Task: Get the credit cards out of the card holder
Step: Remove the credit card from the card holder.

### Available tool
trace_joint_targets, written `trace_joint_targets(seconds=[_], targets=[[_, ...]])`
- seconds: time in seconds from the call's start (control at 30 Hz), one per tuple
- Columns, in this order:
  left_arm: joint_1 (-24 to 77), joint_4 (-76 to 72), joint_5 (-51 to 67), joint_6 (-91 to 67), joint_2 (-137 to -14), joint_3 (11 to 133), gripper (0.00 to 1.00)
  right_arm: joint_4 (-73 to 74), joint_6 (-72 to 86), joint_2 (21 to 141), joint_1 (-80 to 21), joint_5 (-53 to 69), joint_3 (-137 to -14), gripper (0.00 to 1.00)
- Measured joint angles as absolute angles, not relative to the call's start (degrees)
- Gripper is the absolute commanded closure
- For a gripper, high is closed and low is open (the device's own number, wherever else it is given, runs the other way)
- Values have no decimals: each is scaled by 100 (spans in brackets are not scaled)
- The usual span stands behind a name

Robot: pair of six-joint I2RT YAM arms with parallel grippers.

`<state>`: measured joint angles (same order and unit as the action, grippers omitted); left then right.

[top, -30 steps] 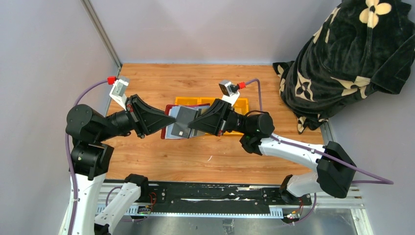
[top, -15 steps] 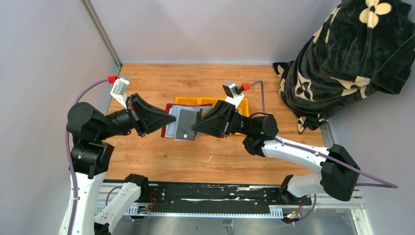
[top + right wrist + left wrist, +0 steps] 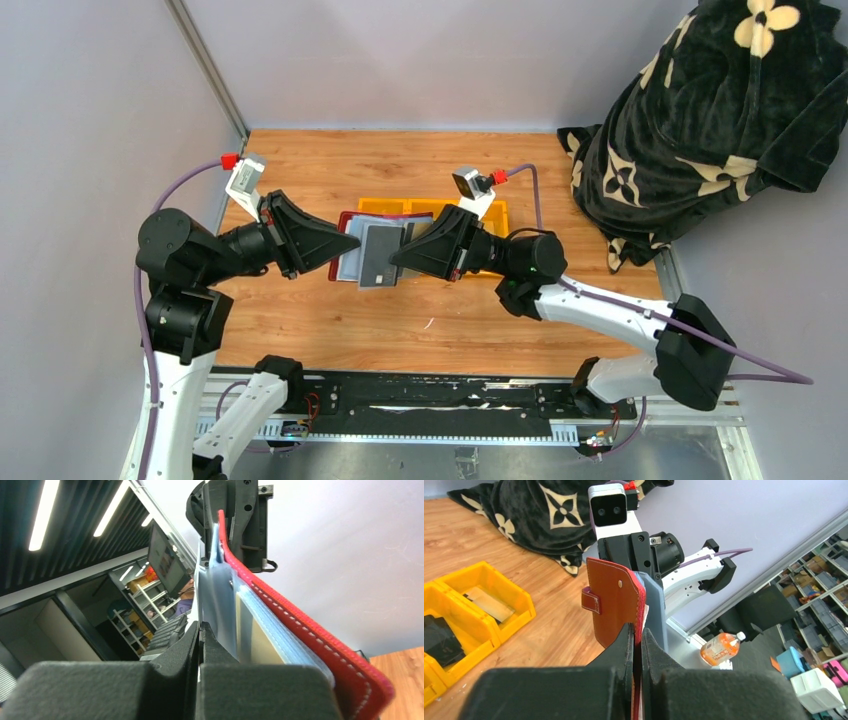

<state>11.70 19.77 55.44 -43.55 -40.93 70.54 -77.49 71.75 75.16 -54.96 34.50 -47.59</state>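
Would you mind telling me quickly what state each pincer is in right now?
Left pincer: closed, clamping the card holder by its edge.
Right pincer: closed, pinching a grey card at the holder.

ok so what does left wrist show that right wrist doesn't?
Left wrist only: the holder's maroon outside with its tab; the yellow tray with a loose tan card and a dark card in separate compartments; the floral cloth.
Right wrist only: the holder's inside, a tan card in a see-through sleeve; the right tool shut on a grey sheet, card or sleeve, can't tell.
Both: the holder in the air, the left tool shut on its edge.
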Motion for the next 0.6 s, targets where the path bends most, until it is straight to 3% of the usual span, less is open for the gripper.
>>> trace_joint_targets(seconds=[0.03,0.07,0.17,0.4,0.6], targets=[[1170,1975,5544,-4388,-4093,7054,66,-7666,7120,7491,-5496,3444,-4759,100],[1170,1940,5542,-4429,-4093,7048,61,-7553,7052,7456,-5496,3439,-4759,100],[1170,1769,5548,-4593,-4082,7026,54,-7017,6746,7260,-5498,3424,-4759,100],[1170,1378,5638,-4860,-3955,6875,63,-5935,5986,6853,-5577,3142,-4888,100],[1170,1417,5636,-4821,-3780,6458,59,-5693,5749,6954,-5710,3083,-5113,100]])
